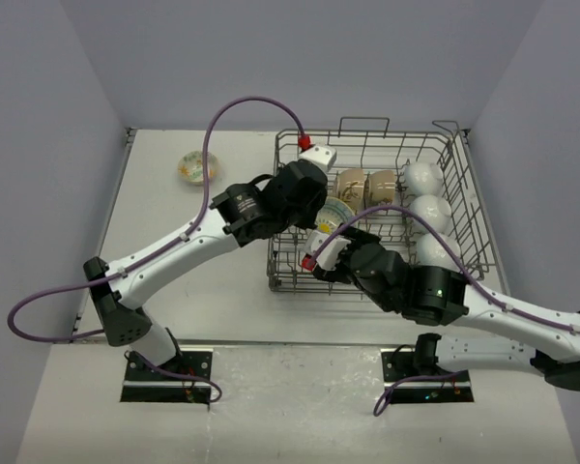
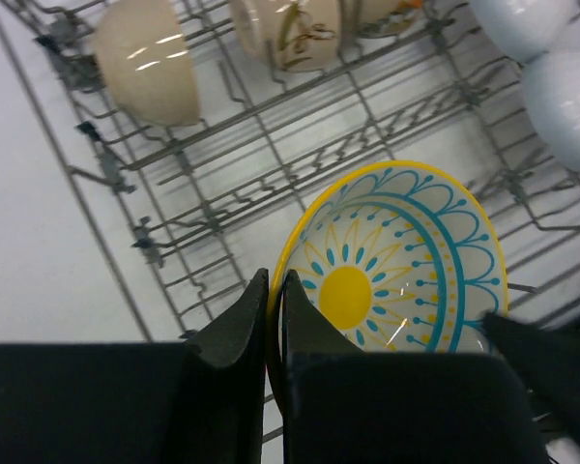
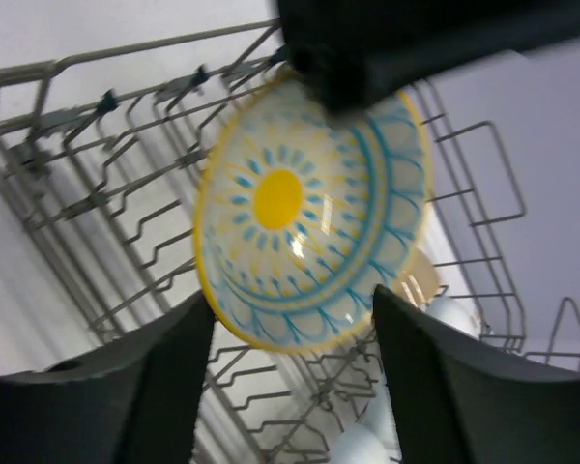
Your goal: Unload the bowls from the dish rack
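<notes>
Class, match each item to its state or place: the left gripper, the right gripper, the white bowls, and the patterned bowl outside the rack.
Column 1:
1. left gripper
2. right gripper
3. white bowls
4. loose patterned bowl

Column 2:
A. on the table, left of the dish rack
B. open
C. shut on the rim of the held patterned bowl
D. in the rack, along its right side

Pairs: 1-C, 2-B, 3-D, 4-A
</notes>
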Robot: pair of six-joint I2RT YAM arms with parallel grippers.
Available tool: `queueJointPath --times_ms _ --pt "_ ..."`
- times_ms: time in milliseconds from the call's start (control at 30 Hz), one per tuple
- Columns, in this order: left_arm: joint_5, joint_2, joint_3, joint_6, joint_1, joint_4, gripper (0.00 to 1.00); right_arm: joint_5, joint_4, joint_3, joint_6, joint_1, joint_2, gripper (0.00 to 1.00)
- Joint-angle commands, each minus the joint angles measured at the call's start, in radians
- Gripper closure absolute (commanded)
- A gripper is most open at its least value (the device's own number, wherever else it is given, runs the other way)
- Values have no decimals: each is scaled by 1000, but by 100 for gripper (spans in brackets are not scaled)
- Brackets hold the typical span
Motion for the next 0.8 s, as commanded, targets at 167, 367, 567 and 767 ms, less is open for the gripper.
queueJointPath --times_ms 167,367,567,767 --pt "-165 -184 -64 -59 217 80 100 220 233 -51 12 -2 -182 11" --pt "-39 -213 -88 -121 639 224 100 254 233 -71 93 -2 -294 1" --pt "372 -26 -81 -236 1013 414 100 176 229 -110 181 -2 -412 1" --pt "417 267 113 -246 1130 406 100 133 190 -137 233 -2 -443 1"
